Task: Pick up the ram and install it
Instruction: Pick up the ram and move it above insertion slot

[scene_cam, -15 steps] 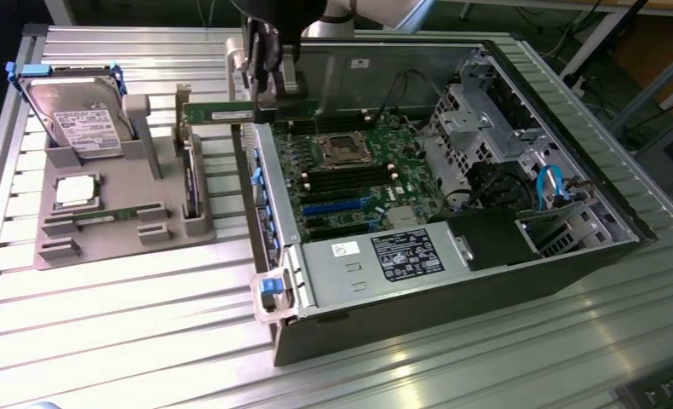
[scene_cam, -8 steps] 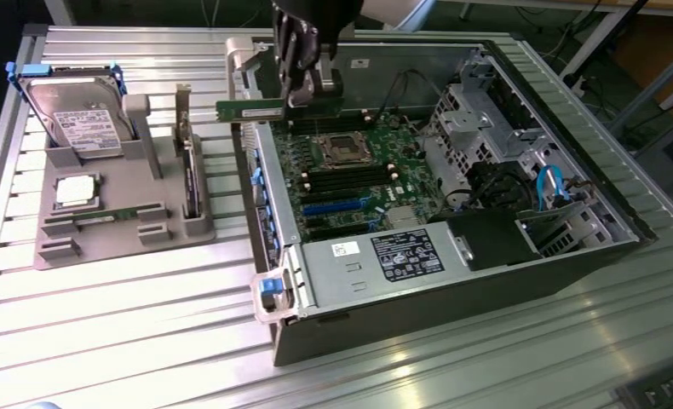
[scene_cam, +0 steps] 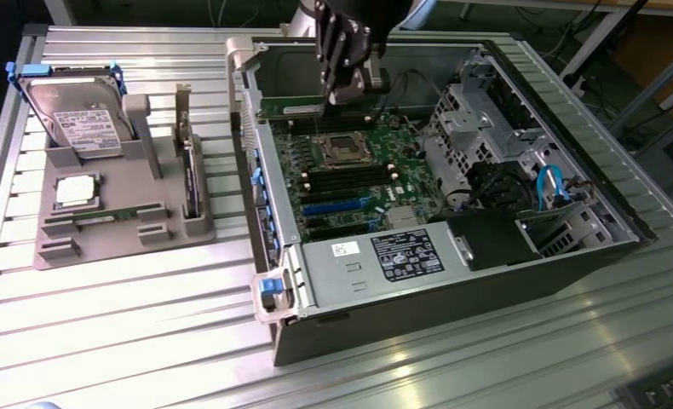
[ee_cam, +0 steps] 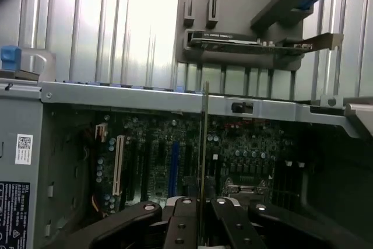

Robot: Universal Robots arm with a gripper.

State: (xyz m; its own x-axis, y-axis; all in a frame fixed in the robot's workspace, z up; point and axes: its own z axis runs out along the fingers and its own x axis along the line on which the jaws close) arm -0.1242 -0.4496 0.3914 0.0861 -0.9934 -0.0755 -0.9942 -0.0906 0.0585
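Right now my pincer (scene_cam: pixel 346 92) is drawn nearly closed, its fingers pinched on the ram (scene_cam: pixel 291 108), the slim green strip. In the exterior view the ram sticks out sideways from the fingers toward the exterior view's left. From my wrist I see the ram (ee_cam: pixel 204 138) edge-on, a thin line running straight out from between the dark fingers of the pincer (ee_cam: pixel 203 208). I hold it inside the open top of the computer case (scene_cam: pixel 473 315), over the far end of the motherboard (scene_cam: pixel 359 183) and just beyond the square processor socket (scene_cam: pixel 342 150). I cannot tell whether it touches any slot. Nearer the camera in the exterior view, a grey power supply (scene_cam: pixel 388 256) with a dark label sits in the case. Outside the case, toward the exterior view's left, a grey holder (scene_cam: pixel 109 230) rests on the ribbed metal table (scene_cam: pixel 143 324). It carries the silver hard drive (scene_cam: pixel 77 119) with blue tabs, and a dark expansion card (scene_cam: pixel 187 175) stands upright on its side nearest the case.
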